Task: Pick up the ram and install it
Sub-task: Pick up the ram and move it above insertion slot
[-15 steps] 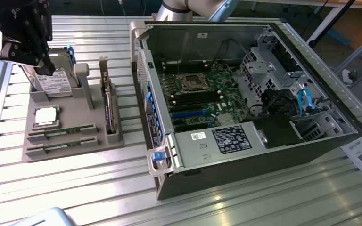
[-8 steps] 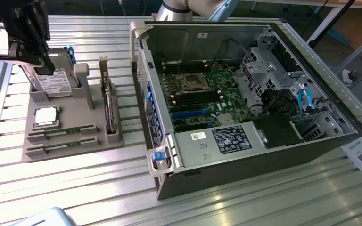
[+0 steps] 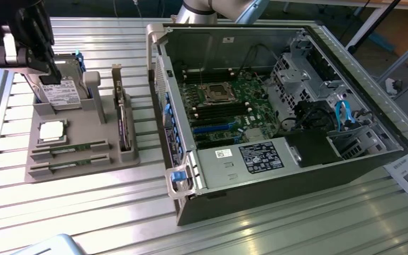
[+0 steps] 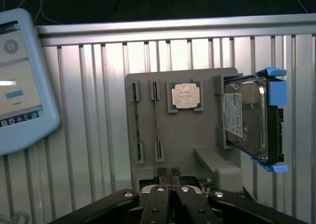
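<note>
Nearest the wrist camera, the gripper point(image 4: 170, 180) had its jaws clenched flat against each other, grasping nothing. Just beyond the fingertips sat the near edge of the grey fixture point(image 4: 190, 135), a moulded block that gave each part its own seat, presumably so that every piece presented itself the same way to a top-down pinch. The ram point(image 4: 136, 122) stood on edge in end brackets there, with a second stick point(image 4: 157, 120) just beside it and parallel. That posture left the long upper edges bare and, I judged, easy to straddle. Neither stick was between the jaws: both lay ahead of the closed fingertips, apart from them and untouched.

Past them rested the square processor chip point(image 4: 185, 95) in a shallow pocket, and the hard drive point(image 4: 247, 117) leaned in its blue-cornered carrier. In the exterior view the gripper hung over the drive end of the fixture, and the ram lay at about five o'clock from it.

Farther off, at three o'clock from the fixture, toward the exterior view's right, the computer case point(image 3: 218, 48) lay on its side with the panel off, so the motherboard point(image 3: 241, 84) faced up. Its dark memory slots looked empty, so installation appeared not yet begun.
</note>
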You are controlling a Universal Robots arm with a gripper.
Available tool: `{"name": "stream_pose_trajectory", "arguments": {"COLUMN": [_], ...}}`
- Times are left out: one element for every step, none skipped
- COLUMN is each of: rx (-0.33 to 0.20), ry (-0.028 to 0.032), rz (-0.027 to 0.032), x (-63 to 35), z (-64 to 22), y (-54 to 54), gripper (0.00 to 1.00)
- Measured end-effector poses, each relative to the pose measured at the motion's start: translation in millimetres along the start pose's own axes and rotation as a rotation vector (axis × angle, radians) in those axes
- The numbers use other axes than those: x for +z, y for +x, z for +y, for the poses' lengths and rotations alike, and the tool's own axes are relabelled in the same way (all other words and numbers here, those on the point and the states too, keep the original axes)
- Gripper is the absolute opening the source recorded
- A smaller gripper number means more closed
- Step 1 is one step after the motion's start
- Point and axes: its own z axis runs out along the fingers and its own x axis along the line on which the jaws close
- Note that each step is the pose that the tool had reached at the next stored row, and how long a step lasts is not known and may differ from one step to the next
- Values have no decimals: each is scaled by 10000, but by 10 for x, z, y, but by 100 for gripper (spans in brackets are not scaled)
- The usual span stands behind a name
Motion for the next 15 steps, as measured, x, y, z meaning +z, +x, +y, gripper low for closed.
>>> {"name": "stream_pose_trajectory", "arguments": {"rx": [-102, -194, -237, -241, -242, -242, -242, -242, -242, -242, -242, -243, -240, -239, -237], "ry": [-3, -5, -6, -7, -7, -6, -7, -7, -7, -8, -14, -46, -91, -140, -189], "rz": [-2, -5, -6, -7, -7, -7, -7, -7, -7, -8, -9, -6, -7, -7, -5], "x": [0, 0, 0, 0, 0, 1, 0, 0, 0, 2, 3, 0, 1, 1, 1], "z": [0, 0, 0, 0, 0, 0, 0, 0, 0, -1, -3, -9, -16, -24, -31], "y": [0, 0, 0, 0, 0, 0, 0, 0, 0, 0, 0, 0, 0, 0, -1], "gripper": [10, 10, 10, 10, 10, 10, 10, 10, 10, 10, 10, 10, 10, 10, 10]}}
